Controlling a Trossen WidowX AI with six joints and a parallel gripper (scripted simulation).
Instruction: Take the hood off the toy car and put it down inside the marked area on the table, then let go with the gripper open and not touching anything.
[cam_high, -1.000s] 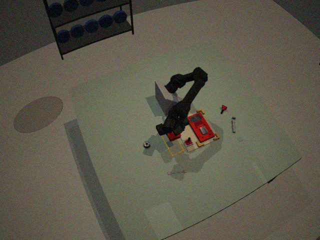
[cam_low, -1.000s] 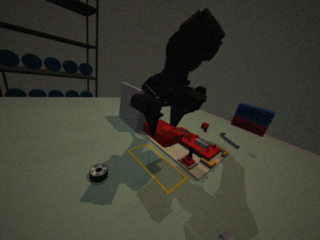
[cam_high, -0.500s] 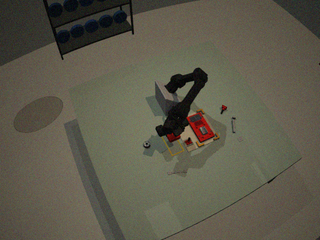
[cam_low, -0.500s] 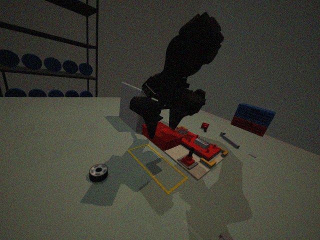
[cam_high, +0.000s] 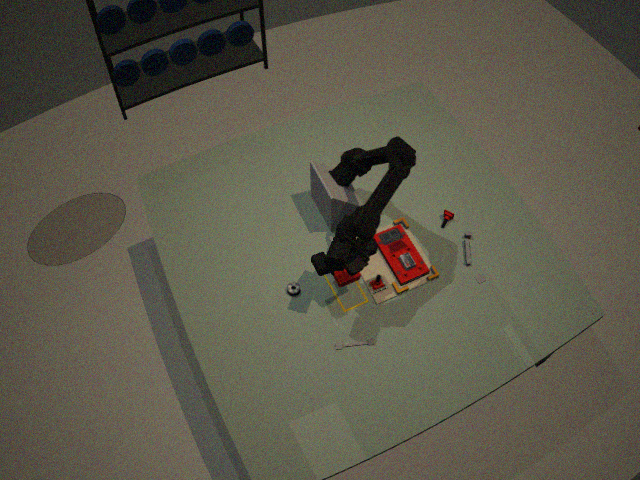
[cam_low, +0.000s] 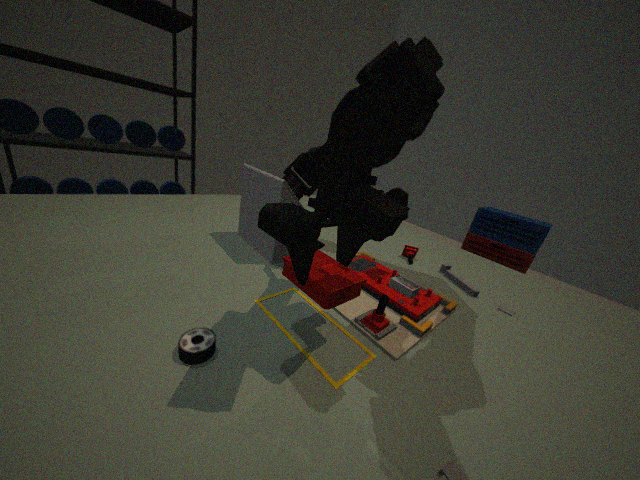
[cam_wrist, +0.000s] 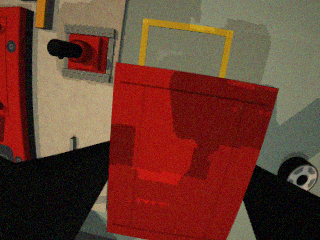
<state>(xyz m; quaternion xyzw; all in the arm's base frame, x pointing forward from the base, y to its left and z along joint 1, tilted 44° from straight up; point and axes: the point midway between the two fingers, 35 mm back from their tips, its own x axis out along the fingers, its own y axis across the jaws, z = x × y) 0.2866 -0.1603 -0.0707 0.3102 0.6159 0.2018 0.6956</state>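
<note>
the red hood (cam_high: 346, 276) (cam_low: 324, 281) (cam_wrist: 187, 155) is off the toy car (cam_high: 402, 253) (cam_low: 400, 289) (cam_wrist: 12, 85) and gripped between the two fingers of the hand (cam_low: 324, 273); in the exterior view it hangs near the middle of the frame, above the far end of the yellow marked outline (cam_high: 345, 310) (cam_low: 315, 356) (cam_wrist: 187, 26) and the near side of the pale board (cam_high: 381, 294) (cam_low: 397, 352) (cam_wrist: 55, 110); in the wrist view it fills the centre, with part of the outline showing above it.

the hand points down, one dark finger on each side of the hood; the black arm (cam_high: 385, 191) (cam_low: 379, 108) rises from it to the upper right in the exterior view; in the top view it bends at an elbow right of centre and folds back toward the grey wedge-shaped block (cam_high: 323, 193) (cam_low: 258, 217).

the car body lies on the board between orange corner pieces; a small red piece with a black stick (cam_high: 377, 283) (cam_low: 376, 321) (cam_wrist: 87, 51) stands beside it; a wheel (cam_high: 293, 288) (cam_low: 196, 345) (cam_wrist: 299, 174) lies on the worktop (cam_high: 248, 361) (cam_low: 103, 289), left of the outline in the exterior view.
</note>
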